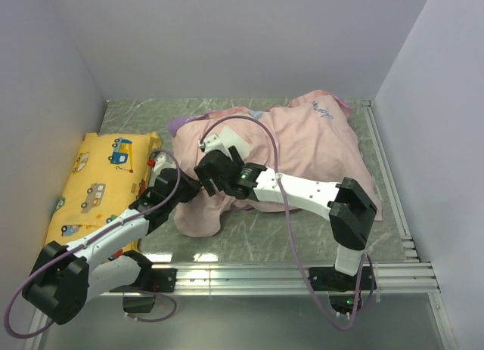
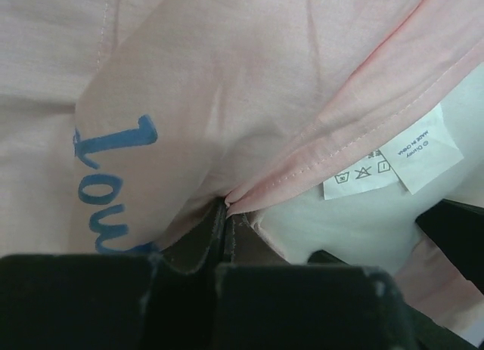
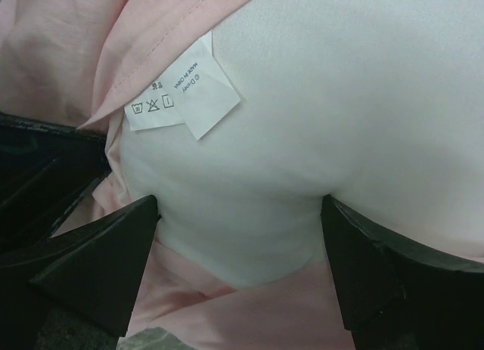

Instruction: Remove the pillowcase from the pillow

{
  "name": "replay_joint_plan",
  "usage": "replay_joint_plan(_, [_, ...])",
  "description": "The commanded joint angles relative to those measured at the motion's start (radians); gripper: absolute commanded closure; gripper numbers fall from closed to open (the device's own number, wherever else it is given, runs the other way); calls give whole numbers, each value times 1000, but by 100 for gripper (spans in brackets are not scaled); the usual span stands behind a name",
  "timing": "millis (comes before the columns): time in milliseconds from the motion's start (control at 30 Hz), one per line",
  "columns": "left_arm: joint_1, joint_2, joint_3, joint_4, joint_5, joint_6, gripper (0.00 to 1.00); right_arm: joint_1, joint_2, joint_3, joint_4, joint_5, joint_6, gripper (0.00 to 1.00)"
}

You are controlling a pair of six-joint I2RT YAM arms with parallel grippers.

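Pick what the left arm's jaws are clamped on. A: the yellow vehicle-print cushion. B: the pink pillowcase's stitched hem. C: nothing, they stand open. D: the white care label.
B: the left wrist view shows the left jaws shut on the pillowcase at its hem, the care label lying free beside it against the white pillow.

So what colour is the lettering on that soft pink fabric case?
Blue lettering; the left wrist view shows it best.
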Motion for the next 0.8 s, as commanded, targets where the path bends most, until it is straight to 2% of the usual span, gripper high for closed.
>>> replay_joint_plan(0, [-14,-24,16,-32,34,1,99,4,75,29,-19,-10,26,5])
replay_joint_plan(67, [-14,-28,18,-36,42,4,99,4,122,46,-28,-16,23,5])
replay_joint_plan(133, [-14,-28,19,-37,54,4,99,-10,173,126,-80,3,36,23])
replay_joint_plan(200, [-16,-29,15,-40,65,0,100,-30,229,177,-150,-14,69,55])
replay_joint_plan(233, [-16,-29,10,-42,76,-5,100,-54,235,200,-156,-40,77,86])
replay_joint_plan(267, [-16,-31,5,-39,82,-9,99,-65,230,207,-153,-60,89,100])
replay_joint_plan(400, [-14,-18,-42,-37,113,-42,99,-137,204,254,-177,-109,118,100])
replay_joint_plan(567, [-14,35,-97,-11,157,-63,100,-332,117,290,-161,-192,203,100])
replay_joint_plan(767, [0,121,-189,119,220,-112,99,-452,29,288,-133,-220,237,100])
